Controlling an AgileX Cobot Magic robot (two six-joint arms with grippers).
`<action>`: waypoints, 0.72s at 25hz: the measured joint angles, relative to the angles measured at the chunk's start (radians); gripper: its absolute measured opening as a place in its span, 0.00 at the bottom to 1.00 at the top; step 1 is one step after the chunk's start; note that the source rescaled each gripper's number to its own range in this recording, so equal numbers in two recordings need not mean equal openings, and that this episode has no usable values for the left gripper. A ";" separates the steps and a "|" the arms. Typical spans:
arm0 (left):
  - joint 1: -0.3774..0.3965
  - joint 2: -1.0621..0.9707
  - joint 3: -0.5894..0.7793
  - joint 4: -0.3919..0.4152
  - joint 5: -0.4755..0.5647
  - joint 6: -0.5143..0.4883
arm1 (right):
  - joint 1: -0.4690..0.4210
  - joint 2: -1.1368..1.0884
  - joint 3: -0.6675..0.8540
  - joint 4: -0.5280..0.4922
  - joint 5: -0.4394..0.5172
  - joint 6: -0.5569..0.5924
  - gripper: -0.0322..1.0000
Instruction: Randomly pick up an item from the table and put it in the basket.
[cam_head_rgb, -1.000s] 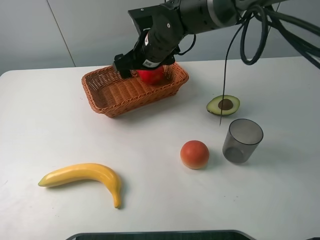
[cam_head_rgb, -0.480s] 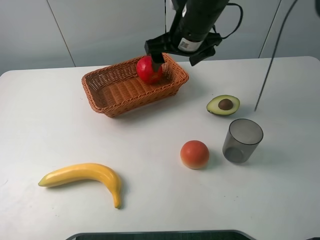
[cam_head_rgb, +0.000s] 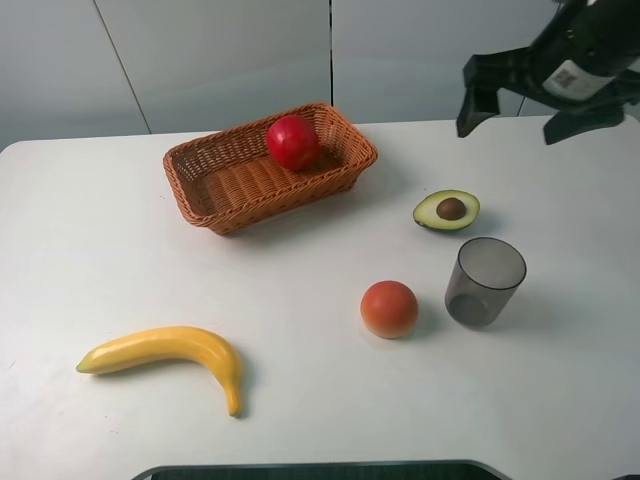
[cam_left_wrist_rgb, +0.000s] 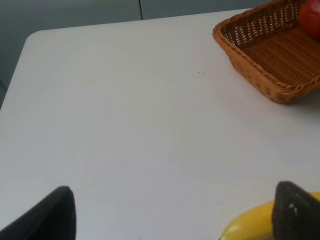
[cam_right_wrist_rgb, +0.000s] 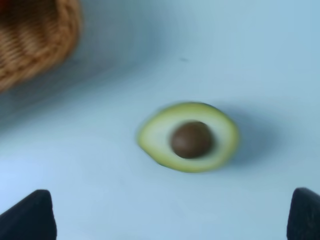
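Note:
The red apple (cam_head_rgb: 292, 141) lies in the far right end of the wicker basket (cam_head_rgb: 215, 213) at the back of the white table (cam_head_rgb: 120, 250). My right gripper (cam_head_rgb: 515, 118) is open and empty, raised at the back right, well away from the basket. Its wrist view shows the open fingertips (cam_right_wrist_rgb: 27, 216) above the avocado half (cam_right_wrist_rgb: 189, 137), with a basket corner (cam_right_wrist_rgb: 35, 40) beside it. My left gripper (cam_left_wrist_rgb: 175, 220) is open and empty above the table, with the basket (cam_left_wrist_rgb: 270, 55) and the apple's edge (cam_left_wrist_rgb: 312, 17) ahead.
An avocado half (cam_head_rgb: 447, 210) and a grey translucent cup (cam_head_rgb: 485, 280) are on the right. An orange-red round fruit (cam_head_rgb: 389, 308) sits left of the cup. A banana (cam_head_rgb: 170, 352) lies front left, by my left gripper's fingertip (cam_left_wrist_rgb: 295, 215).
My right gripper let go of the apple in the basket, then rose and swung away to the back right. The apple stays in the basket.

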 joint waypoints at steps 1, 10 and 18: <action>0.000 0.000 0.000 0.000 0.000 0.000 | -0.025 -0.044 0.025 0.000 0.009 -0.010 1.00; 0.000 0.000 0.000 0.000 0.000 0.000 | -0.108 -0.441 0.213 0.000 0.042 -0.034 1.00; 0.000 -0.001 0.000 0.000 0.000 0.000 | -0.108 -0.830 0.297 -0.002 0.081 -0.090 1.00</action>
